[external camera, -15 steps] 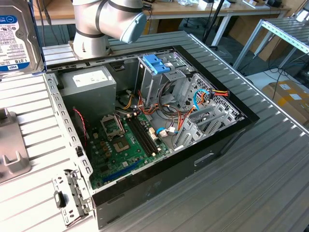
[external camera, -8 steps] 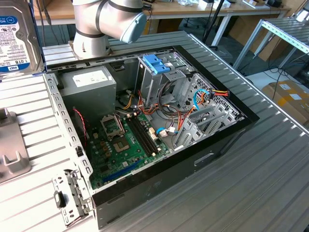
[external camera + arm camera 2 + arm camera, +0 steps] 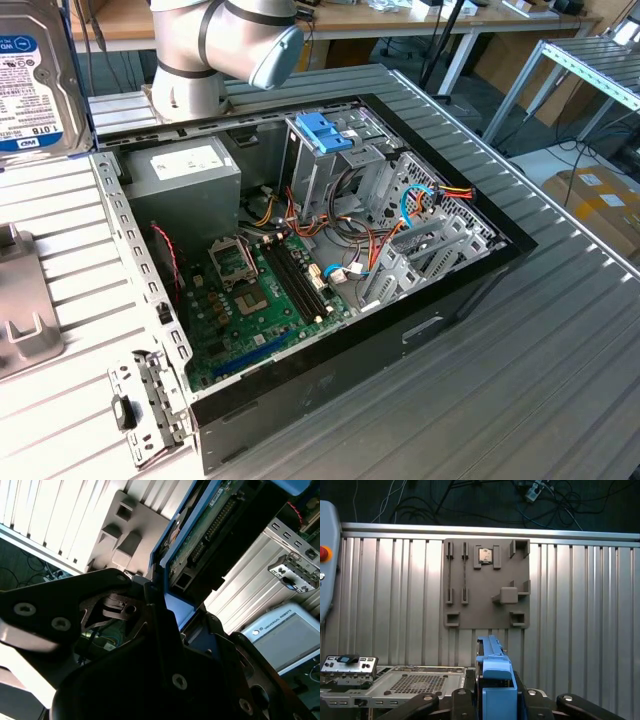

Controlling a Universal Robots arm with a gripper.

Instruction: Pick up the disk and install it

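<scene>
The disk [image 3: 30,80] is up off the table, at the far edge of the exterior view's left, standing on edge with its white label and blue band facing out. It is well apart from the open computer case [image 3: 470,275] and from the blue bracket [image 3: 325,130] on top of the drive cage inside it. The grey holder plate [image 3: 20,300] lies flat on the ribbed table [image 3: 520,400], lower in the exterior view than the disk, and the two look apart.

In the first wrist view the disk [image 3: 492,670] shows edge-on, its light blue carrier rail sitting right in the claw [image 3: 495,700]. A black finger [image 3: 462,702] stands on either side of it, tight against the blue plastic. The holder plate [image 3: 485,585] lies beyond it on the table, with a small chip [image 3: 485,555] in one of its pockets.

In the second wrist view the disk's green circuit-board side [image 3: 200,535] and blue rail run out from between the dark fingers [image 3: 150,605], which touch it with no gap that I can see. So the claw is closed on the disk, only as wide as the carrier itself, and grips nothing else.

The arm's silver body [image 3: 225,45] rises behind the case, near the grey power supply [image 3: 185,175].
</scene>
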